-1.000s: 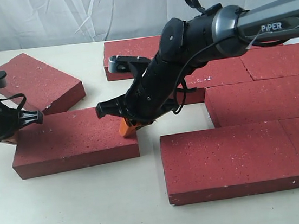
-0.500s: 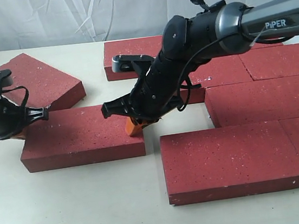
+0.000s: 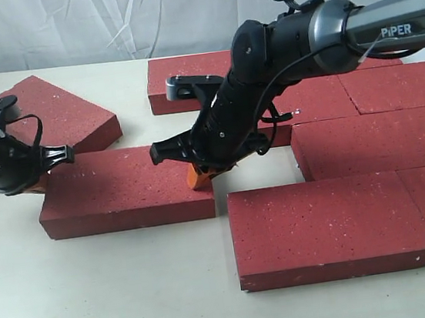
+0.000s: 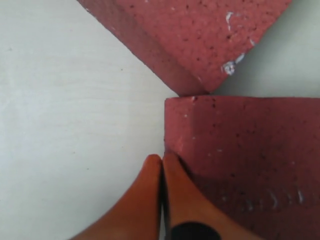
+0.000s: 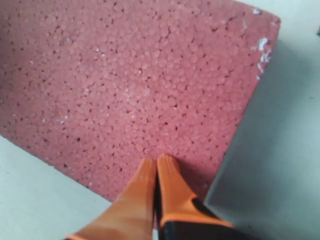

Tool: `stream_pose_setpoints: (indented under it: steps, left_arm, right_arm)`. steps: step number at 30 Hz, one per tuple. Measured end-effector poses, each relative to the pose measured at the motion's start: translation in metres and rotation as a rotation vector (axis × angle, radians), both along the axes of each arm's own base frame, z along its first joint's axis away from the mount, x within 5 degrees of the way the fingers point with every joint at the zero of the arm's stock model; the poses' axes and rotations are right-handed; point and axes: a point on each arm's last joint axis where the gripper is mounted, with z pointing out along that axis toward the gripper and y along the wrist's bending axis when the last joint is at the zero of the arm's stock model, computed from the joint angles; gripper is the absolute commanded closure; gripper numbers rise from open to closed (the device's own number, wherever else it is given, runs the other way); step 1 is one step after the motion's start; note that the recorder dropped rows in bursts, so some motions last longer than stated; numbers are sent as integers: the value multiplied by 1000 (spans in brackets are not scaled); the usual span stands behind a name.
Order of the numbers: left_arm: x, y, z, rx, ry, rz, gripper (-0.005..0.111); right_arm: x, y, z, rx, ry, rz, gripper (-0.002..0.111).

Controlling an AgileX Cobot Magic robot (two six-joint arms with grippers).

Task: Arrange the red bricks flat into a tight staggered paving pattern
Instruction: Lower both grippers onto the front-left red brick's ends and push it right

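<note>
One loose red brick [image 3: 119,187] lies flat left of the laid red bricks [image 3: 329,226], a narrow gap away from them. My left gripper [image 3: 38,183] is shut, its orange fingertips [image 4: 172,167] against the brick's left end face [image 4: 240,145]. My right gripper [image 3: 198,178] is also shut. Its tips [image 5: 156,162] press down on the top of the same brick [image 5: 125,85] near its right end. Neither gripper holds anything. Another red brick [image 3: 56,116] lies at an angle at the back left, its corner [image 4: 200,40] nearly touching the loose brick.
Laid bricks fill the right side in staggered rows [image 3: 373,143], with one more brick [image 3: 187,77] at the back middle. The pale tabletop [image 3: 113,295] runs along the front and left. A white cloth backdrop [image 3: 102,21] hangs behind.
The loose brick has slid right toward the laid bricks, narrowing the gap. Both shut grippers moved right with it, the left at its end and the right on its top.
</note>
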Motion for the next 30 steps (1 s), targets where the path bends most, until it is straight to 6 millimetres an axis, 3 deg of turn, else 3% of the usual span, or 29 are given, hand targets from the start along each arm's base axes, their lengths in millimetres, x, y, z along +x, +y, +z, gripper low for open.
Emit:
stream_pose_setpoints:
  steps: [30]
  left_arm:
    - [6, -24, -9, -30, -53, -28, 107]
  right_arm:
    - [1, -8, 2, -79, -12, 0, 109]
